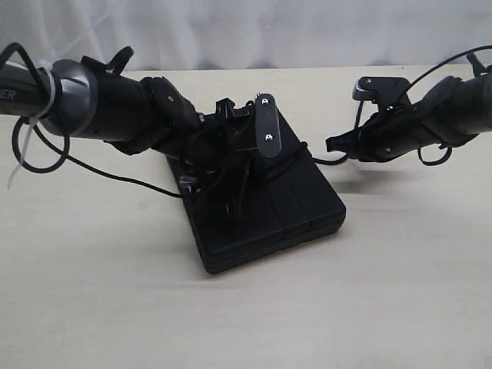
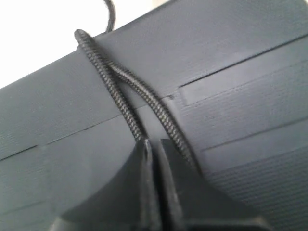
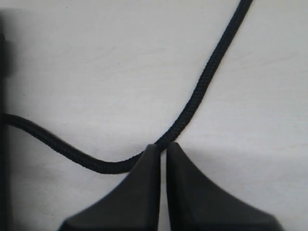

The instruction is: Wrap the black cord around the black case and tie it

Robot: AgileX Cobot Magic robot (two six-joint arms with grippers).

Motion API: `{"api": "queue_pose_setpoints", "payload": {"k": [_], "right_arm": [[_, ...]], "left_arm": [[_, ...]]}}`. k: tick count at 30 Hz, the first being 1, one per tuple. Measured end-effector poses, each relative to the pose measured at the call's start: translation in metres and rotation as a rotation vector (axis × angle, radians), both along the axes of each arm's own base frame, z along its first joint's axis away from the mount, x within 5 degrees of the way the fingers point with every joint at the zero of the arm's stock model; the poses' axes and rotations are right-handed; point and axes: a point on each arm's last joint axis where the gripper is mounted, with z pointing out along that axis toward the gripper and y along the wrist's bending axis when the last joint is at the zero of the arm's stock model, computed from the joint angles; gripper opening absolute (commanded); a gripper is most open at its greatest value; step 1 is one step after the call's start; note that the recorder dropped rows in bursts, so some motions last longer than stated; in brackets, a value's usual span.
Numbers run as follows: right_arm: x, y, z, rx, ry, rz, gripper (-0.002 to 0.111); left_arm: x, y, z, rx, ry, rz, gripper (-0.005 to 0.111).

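Note:
The black case (image 1: 284,211) lies flat in the middle of the table, ribs up. My left gripper (image 1: 234,201) points down onto its far left part. Seen from the left wrist, two strands of the black cord (image 2: 113,84) come over the case (image 2: 240,57) edge and vanish under the shut left gripper (image 2: 155,142); none shows between the jaws. By the case's far right corner my right gripper (image 1: 332,144) hangs just above the table. It is shut on the cord (image 1: 319,160), which bends sharply at the right gripper (image 3: 162,145) tips. That cord (image 3: 202,86) runs off both ways.
The pale wooden table (image 1: 115,292) is bare in front of the case and, but for the black cord, on both sides. A glossy arm cable (image 1: 100,173) and a white cable tie (image 1: 23,146) hang from the left arm. A white curtain (image 1: 269,31) closes the back.

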Motion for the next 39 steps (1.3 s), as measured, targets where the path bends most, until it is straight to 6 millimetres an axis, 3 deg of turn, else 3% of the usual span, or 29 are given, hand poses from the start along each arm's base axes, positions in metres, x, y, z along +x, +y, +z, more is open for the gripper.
{"api": "queue_pose_setpoints", "payload": {"k": [16,23,27,30,35,39], "right_arm": [[0.001,0.001,0.001,0.028,0.006,-0.02,0.004],[-0.003,0.006,0.041,0.076,-0.039,0.016,0.004],[-0.009,0.01,0.054,0.11,-0.016,0.059,0.004],[-0.011,0.011,0.055,0.116,-0.004,0.076,0.004],[-0.012,0.012,0.052,0.117,0.007,0.082,0.004],[-0.011,0.012,0.051,0.116,0.011,0.084,0.004]], "left_arm": [[0.011,0.006,0.033,-0.041,-0.172,0.114,0.0],[0.011,0.006,0.034,-0.043,-0.174,0.115,0.0],[0.004,0.005,0.031,-0.029,-0.111,0.033,0.0],[-0.002,0.005,0.027,-0.026,-0.034,-0.03,0.007],[-0.008,0.007,0.026,-0.036,0.051,-0.069,0.031],[-0.017,0.007,0.034,-0.034,0.088,-0.147,0.036]]}}
